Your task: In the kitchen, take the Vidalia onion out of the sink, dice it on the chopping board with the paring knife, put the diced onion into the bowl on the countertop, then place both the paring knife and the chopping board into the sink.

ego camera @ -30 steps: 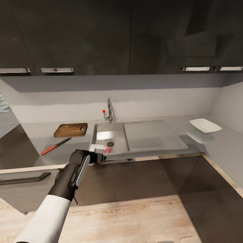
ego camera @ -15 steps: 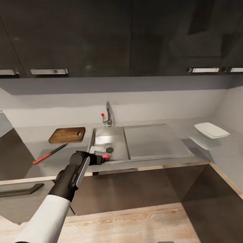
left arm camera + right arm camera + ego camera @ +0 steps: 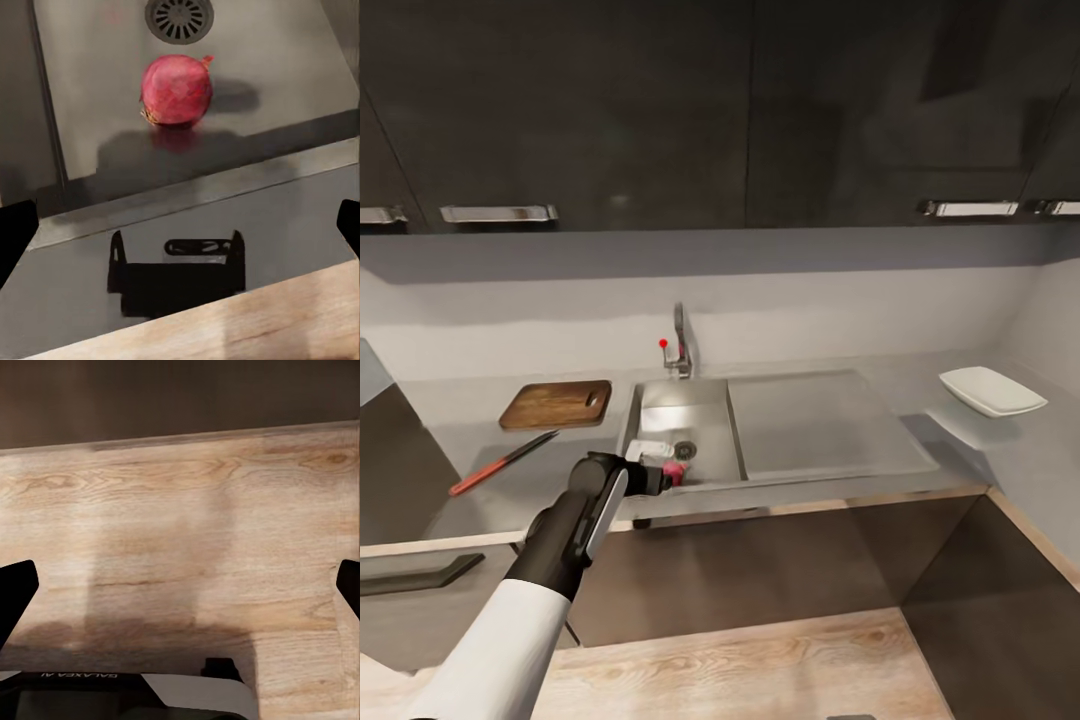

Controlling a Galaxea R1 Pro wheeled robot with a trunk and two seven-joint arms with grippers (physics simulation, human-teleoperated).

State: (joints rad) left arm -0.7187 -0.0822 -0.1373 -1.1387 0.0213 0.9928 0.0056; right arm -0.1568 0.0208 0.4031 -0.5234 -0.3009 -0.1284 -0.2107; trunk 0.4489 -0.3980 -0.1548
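Black left hand (image 3: pixel 180 225) spread wide — empty, above Vidalia onion (image 3: pixel 177 89).

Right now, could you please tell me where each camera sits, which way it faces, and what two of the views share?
Head view: from the robot's head, looking forward and down at the sink, chopping board, paring knife and bowl; the left arm shows.
Left wrist view: above the sink's front edge, facing the Vidalia onion; dark fingertips show.
Right wrist view: facing the wooden floor.
Shared: head and left wrist views both show the onion and drain.
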